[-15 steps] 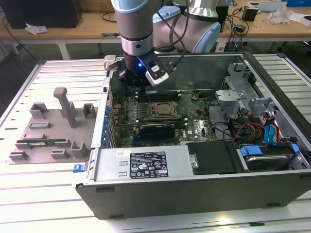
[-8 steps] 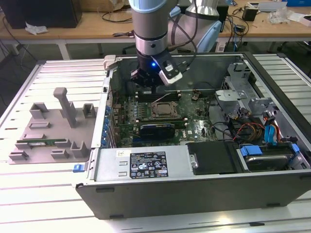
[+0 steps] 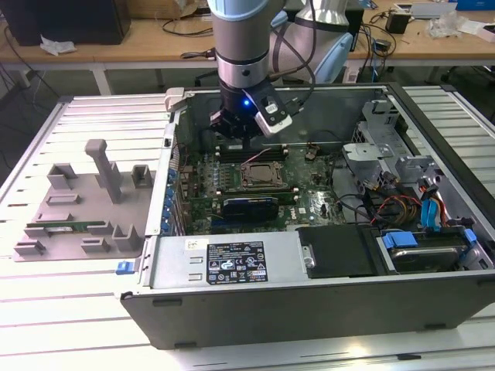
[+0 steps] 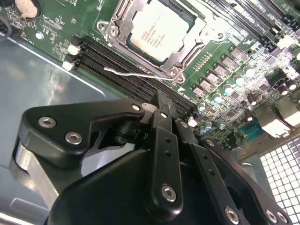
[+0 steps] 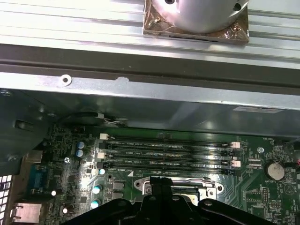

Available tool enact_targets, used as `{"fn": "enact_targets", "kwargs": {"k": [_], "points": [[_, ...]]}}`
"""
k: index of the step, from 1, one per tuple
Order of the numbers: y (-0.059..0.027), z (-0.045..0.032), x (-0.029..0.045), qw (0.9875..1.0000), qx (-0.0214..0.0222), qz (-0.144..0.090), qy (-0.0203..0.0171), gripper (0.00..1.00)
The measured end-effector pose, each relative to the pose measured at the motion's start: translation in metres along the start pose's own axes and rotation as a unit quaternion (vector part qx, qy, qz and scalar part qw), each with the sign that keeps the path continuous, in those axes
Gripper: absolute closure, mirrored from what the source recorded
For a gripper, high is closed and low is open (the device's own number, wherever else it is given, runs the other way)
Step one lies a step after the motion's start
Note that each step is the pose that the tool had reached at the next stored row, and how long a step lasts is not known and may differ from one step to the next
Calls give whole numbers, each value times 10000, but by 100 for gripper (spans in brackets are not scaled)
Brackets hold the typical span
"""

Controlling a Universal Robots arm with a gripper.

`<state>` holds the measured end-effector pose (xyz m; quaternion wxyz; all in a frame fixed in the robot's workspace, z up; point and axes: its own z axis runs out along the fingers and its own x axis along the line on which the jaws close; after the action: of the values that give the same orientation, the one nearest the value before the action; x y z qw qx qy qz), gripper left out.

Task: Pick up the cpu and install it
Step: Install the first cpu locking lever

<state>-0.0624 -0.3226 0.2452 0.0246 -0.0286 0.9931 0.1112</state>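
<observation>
Looking down into an open computer case (image 3: 232, 309) lying flat on a slatted white table (image 3: 93, 116), we see the arm (image 3: 241, 46) come straight down from above, wrist upright, with a small blue light glowing on it. The gripper (image 3: 230, 137) points downward inside the case, at the far side of the green motherboard (image 4: 225, 70). It hangs over the black memory slots (image 5: 168, 152), just beyond the processor socket. In the second wrist view its black fingers (image 4: 161, 112) stand drawn together, and we see nothing held between them. The tips are just beside the socket's thin wire lever (image 4: 136, 72); we cannot tell whether they touch it.

The cpu (image 4: 159, 30) lies flat in the socket, silver top up, framed by the metal bracket. In the exterior view it sits near the middle of the board, just nearer than the gripper.

Faint grey print covers the cpu's top. Small white lettering runs beside the memory slots. A black and white label (image 3: 236, 261) is stuck on the metal cover at the case's near side. At the exterior view's left, a grey fixture tray (image 3: 77, 201) holds a green memory stick (image 3: 66, 229)
</observation>
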Motion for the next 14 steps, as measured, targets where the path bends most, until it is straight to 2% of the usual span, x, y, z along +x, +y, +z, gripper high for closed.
{"fn": "enact_targets", "kwargs": {"k": [2, 5, 11, 14], "points": [[-4, 16, 2, 10000, 11, -1, -15, 89], [-11, 44, 3, 10000, 62, 5, -45, 89], [-18, 86, 0, 9999, 76, 41, -61, 89], [-3, 112, -58, 9999, 86, 55, -64, 89]]}}
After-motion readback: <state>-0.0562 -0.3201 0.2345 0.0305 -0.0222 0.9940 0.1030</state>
